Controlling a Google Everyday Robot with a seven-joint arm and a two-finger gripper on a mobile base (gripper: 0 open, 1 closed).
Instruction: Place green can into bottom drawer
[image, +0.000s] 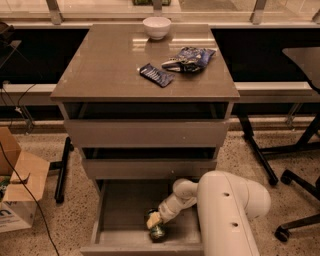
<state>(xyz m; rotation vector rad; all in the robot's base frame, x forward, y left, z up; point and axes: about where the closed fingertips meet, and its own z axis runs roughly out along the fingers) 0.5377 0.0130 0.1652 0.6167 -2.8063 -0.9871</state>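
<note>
The bottom drawer (120, 205) is pulled out wide under the two drawers above it. The green can (156, 231) lies inside it near the front edge, right of the middle. My gripper (154, 220) reaches down into the drawer at the end of the white arm (225, 210) and sits right on top of the can, touching it. Part of the can is hidden by the gripper.
On the cabinet top (100, 65) stand a white bowl (156, 27), a blue snack bag (190, 57) and a small dark blue packet (156, 75). A cardboard box (17, 187) sits on the floor at the left. Office chair bases (295, 175) stand at the right.
</note>
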